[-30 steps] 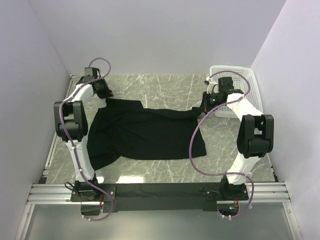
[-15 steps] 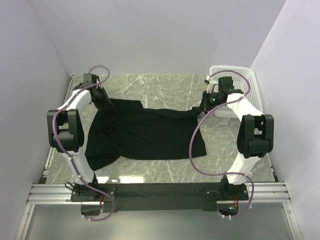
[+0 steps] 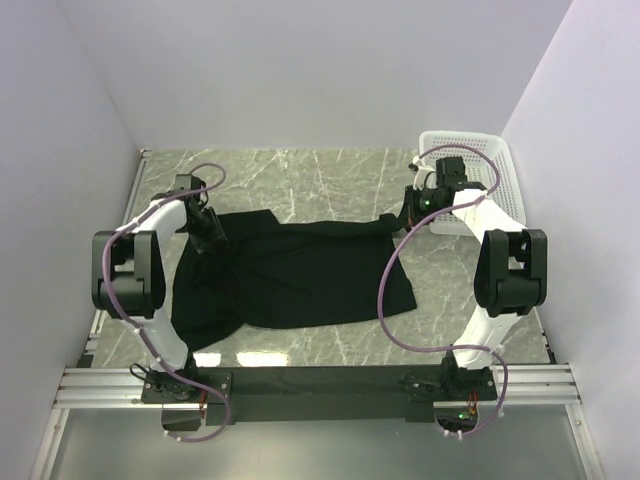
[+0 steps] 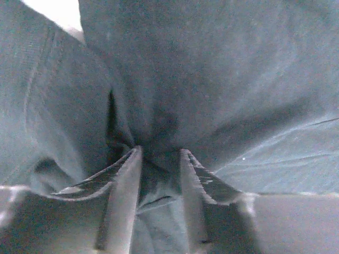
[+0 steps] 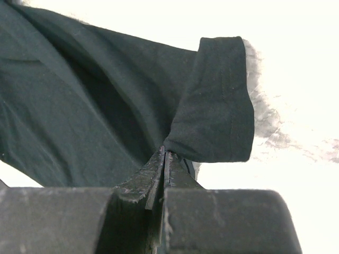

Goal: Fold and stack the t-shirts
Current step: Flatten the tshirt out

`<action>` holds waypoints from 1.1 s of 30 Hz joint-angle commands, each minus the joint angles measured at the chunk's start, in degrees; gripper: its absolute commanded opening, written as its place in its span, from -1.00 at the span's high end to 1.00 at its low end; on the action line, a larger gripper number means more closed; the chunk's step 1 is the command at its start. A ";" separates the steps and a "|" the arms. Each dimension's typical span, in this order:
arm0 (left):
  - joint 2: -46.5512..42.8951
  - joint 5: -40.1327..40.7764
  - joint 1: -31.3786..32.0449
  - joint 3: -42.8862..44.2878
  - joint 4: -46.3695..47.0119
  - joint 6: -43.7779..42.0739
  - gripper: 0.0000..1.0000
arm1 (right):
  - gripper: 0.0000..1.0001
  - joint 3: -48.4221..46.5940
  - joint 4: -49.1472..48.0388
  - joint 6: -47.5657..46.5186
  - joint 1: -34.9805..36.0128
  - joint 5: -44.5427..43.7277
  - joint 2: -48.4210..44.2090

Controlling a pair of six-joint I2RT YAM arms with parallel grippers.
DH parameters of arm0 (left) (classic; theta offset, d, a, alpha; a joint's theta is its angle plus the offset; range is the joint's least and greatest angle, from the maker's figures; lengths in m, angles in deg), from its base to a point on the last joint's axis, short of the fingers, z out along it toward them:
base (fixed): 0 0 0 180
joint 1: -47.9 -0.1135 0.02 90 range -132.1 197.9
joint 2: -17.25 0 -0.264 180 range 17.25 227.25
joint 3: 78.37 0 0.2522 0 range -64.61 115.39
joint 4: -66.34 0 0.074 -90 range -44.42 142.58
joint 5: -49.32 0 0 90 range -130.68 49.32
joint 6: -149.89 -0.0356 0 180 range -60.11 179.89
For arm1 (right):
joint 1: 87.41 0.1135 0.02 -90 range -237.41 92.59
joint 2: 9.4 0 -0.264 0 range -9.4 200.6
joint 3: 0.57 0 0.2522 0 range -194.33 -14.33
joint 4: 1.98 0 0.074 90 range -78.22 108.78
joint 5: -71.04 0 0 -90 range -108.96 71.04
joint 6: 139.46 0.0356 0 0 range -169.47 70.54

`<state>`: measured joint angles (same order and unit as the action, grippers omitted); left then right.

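While the black t-shirt [image 3: 300, 275] lies spread and rumpled on the marble worktop [image 3: 330, 180], beside the white basket [image 3: 455, 135] standing at the far corner, only the right arm grips it. The right pincer [image 3: 406, 217], next to the basket, has its fingers pressed tight together on the shirt's edge by a turned-back sleeve [image 5: 217, 100]. The left pincer [image 3: 212, 238], well away from the basket, is opening over a bunched pleat of cloth.

place: robot lab cell | evidence: blank walls [image 3: 320, 70], aluminium rail [image 3: 105, 388], marble-print tabletop [image 3: 320, 175]
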<state>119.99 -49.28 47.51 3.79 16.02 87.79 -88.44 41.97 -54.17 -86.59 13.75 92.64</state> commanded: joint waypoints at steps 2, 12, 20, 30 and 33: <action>-8.93 5.17 -0.06 1.02 0.78 0.49 0.03 | 1.00 0.54 -1.63 0.32 -0.47 1.13 -2.81; -1.59 3.06 -3.83 14.38 3.25 3.56 -0.33 | 1.00 0.01 -2.16 0.58 -0.47 1.57 -1.93; 9.22 4.73 -3.92 18.25 3.42 1.81 -0.33 | 1.00 0.36 -2.68 0.93 -0.47 1.48 -2.11; 16.26 11.14 -3.57 21.86 1.05 -2.06 -0.32 | 1.00 0.63 -2.77 1.46 -0.38 1.39 -1.67; 18.11 13.69 -2.61 22.56 -0.79 -4.16 -0.33 | 1.00 0.46 -2.95 1.90 -0.47 1.48 -1.49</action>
<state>136.58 -39.53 43.84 24.16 17.27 86.79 -88.09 40.92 -53.13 -86.61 14.71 92.59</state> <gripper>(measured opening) 0.663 0.007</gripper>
